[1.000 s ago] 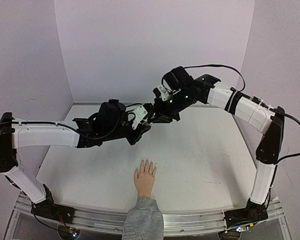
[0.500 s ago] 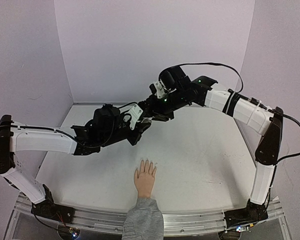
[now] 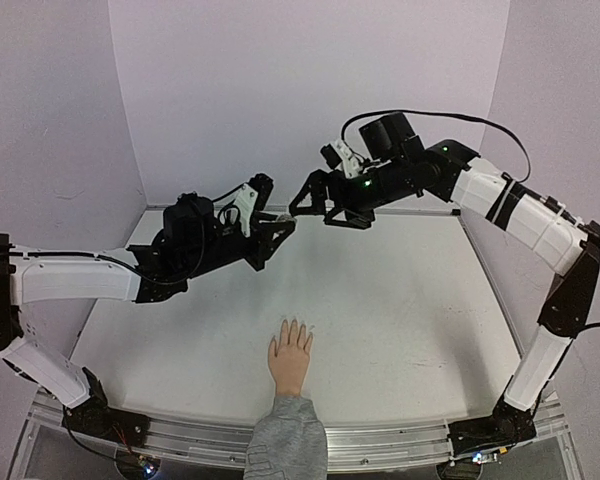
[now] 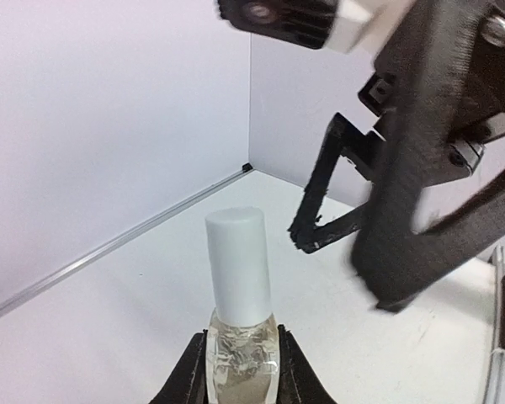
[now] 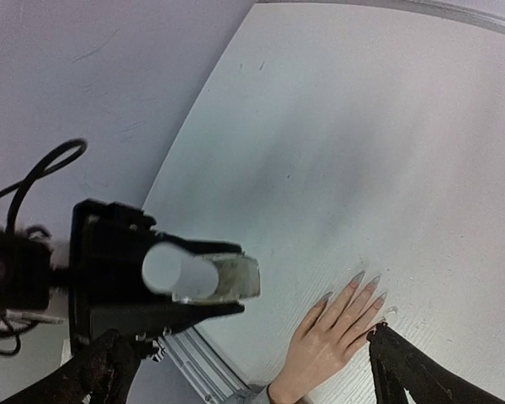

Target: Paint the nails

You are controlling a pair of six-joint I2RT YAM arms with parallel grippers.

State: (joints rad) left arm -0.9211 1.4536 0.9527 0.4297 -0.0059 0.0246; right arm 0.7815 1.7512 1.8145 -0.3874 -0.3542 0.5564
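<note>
Hand [image 3: 289, 358], flesh-coloured, lies palm down on the white table [image 3: 400, 320] with its grey sleeve cuff [image 3: 288, 435] at the near edge and its fingers pointing toward the back wall. The nails [image 3: 293, 325] sit at the far end of that hand, uncovered, with neither arm over them. In the right wrist view the nails [image 5: 366, 282] appear long, pointed and pale grey; whether any carries polish is too small to judge. The left gripper [image 3: 265, 232] is raised off the table, beyond the hand and to its left, clamped on a small clear bottle [image 4: 240, 337]. The jaws press the bottle's two sides, and its white cylindrical cap [image 4: 238, 263] stands clear above the fingers. From the right wrist view the bottle [image 5: 227, 278] is seen cap-end on, well apart from the hand. The right gripper [image 3: 305, 205] hangs in the air beyond the hand, roughly in line with its fingertips, with its jaws spread wide and holding nothing. It is near the cap but not touching it.
</note>
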